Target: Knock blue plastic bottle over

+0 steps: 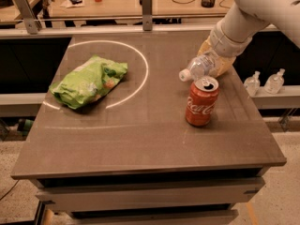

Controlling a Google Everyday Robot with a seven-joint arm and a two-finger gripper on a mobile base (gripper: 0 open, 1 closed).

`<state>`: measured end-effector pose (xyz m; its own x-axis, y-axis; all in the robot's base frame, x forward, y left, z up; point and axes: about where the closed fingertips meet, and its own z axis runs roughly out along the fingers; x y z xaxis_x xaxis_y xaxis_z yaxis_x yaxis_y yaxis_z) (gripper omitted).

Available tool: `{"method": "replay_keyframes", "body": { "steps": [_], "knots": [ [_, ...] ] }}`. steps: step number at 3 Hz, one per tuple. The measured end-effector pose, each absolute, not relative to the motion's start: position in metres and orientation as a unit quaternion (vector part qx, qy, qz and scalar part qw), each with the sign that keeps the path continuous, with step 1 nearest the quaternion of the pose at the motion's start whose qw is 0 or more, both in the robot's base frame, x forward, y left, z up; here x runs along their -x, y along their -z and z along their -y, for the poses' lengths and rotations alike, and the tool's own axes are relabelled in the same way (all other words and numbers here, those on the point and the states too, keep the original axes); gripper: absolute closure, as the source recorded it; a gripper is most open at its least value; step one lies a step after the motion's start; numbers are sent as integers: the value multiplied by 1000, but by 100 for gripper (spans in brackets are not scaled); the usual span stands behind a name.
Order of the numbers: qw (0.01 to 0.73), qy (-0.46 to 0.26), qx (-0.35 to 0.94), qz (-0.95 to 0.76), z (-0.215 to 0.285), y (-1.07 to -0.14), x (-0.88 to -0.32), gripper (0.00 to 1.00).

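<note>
The blue plastic bottle is a clear pale plastic bottle with a white cap. It lies almost on its side, cap pointing left, just behind and above the red Coca-Cola can. My gripper, with yellowish fingers, comes in from the upper right on a white arm and is shut on the bottle's base end. The bottle hangs low over the table, and I cannot tell whether it touches it. The can stands upright.
A green chip bag lies at the left, partly inside a white circle drawn on the tabletop. Two small clear bottles stand on a ledge off the table's right side. A bench with clutter runs along the back.
</note>
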<state>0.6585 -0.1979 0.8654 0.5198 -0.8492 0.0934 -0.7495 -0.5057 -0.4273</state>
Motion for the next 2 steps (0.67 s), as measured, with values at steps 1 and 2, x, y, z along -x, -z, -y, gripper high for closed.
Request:
{"method": "replay_keyframes", "body": {
  "steps": [1, 2],
  "knots": [
    [143, 145, 875, -440, 198, -846, -649, 100],
    [143, 144, 874, -441, 197, -845, -649, 82]
  ]
}}
